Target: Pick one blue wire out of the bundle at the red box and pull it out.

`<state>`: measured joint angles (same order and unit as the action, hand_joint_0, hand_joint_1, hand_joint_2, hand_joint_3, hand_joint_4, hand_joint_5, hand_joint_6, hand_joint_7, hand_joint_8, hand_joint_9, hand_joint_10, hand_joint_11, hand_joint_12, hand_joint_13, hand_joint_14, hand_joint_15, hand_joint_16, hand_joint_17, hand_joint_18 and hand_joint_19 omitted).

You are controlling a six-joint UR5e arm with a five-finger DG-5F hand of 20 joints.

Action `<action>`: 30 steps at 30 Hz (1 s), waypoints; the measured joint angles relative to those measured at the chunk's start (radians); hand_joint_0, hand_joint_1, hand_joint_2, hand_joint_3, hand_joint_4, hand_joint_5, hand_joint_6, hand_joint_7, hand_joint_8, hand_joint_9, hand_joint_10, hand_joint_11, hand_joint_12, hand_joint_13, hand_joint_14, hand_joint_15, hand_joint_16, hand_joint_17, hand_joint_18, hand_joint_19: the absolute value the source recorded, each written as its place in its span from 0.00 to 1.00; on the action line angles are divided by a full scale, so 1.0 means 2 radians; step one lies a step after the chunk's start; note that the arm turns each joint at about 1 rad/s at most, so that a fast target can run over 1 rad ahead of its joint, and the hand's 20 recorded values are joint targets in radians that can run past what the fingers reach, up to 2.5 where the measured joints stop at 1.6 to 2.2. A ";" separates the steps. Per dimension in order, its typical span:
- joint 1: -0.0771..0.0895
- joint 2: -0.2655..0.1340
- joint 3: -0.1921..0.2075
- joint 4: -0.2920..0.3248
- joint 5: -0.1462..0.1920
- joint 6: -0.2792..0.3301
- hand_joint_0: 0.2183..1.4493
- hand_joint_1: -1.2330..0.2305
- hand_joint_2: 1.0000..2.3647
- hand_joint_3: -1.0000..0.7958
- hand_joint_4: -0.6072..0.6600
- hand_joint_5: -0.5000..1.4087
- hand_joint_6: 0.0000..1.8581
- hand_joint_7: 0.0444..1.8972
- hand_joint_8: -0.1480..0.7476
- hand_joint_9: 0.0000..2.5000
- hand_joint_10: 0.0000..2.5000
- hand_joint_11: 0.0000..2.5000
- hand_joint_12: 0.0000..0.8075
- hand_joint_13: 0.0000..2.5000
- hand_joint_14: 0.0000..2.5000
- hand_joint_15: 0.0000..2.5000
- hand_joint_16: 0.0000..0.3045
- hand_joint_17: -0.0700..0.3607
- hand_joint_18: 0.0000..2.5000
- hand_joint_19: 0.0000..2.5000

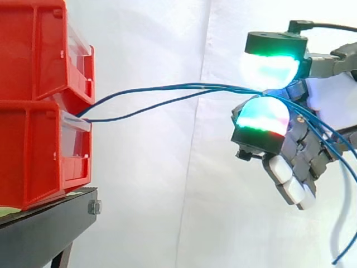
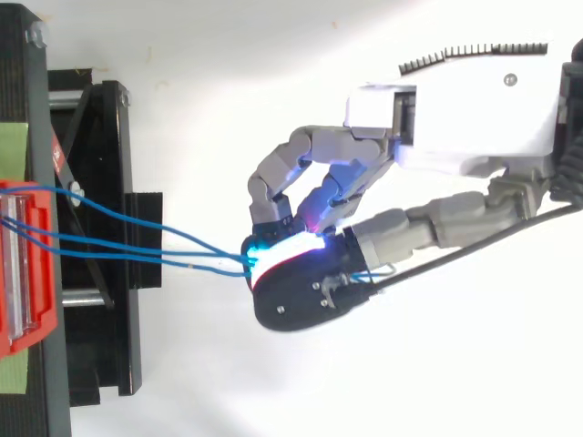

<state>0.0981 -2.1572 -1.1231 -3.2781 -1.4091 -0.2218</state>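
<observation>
At the left of the side view you have the upper red bin (image 1: 33, 50) stacked on the lower red bin (image 1: 30, 162). Both are glossy moulded plastic, each with a clear panel (image 1: 75, 139) across its front. They sit on the matte black stand (image 1: 44, 226), with the white curtain (image 1: 167, 195) hanging in soft folds behind.

The blue wires (image 1: 223, 86) come out at the seam between the two bins. They are thin, smooth and round. They run rightward in shallow arcs, spread apart near the bins and drawing together toward the hand (image 1: 304, 148). From above you see the wires (image 2: 219, 259) fan out from the lower red bin (image 2: 27, 273), cross the black stand (image 2: 100, 182) and meet in a tight bunch at the glowing pads (image 2: 287, 248).

Your hand (image 2: 455, 118) is closed in a pinch. In the side view one domed pad (image 1: 269, 68), glowing white, cyan and green, sits above the wires. A second pad (image 1: 262, 116), cyan with a red-magenta edge, presses up from below. The wires pass between the two pads. You cannot tell how many strands are actually clamped. The remaining fingers (image 1: 290, 178), grey and segmented, curl downward and touch nothing. Past the pinch the wires trail loosely down to the right.
</observation>
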 measured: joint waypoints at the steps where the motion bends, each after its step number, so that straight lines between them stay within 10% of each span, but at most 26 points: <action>1: -0.001 0.000 0.000 0.000 0.000 -0.003 0.27 0.58 0.01 0.36 0.60 0.19 0.49 0.57 0.56 0.34 0.00 0.18 0.54 0.34 0.01 0.21 0.19 0.46 0.26 0.22; 30: -0.008 0.000 0.009 -0.001 0.002 -0.020 0.35 0.26 0.01 0.35 0.59 0.18 0.51 0.52 0.53 0.31 0.00 0.19 0.51 0.35 0.01 0.21 0.18 0.45 0.29 0.19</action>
<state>0.0814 -2.1574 -1.1056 -3.2791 -1.4051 -0.2626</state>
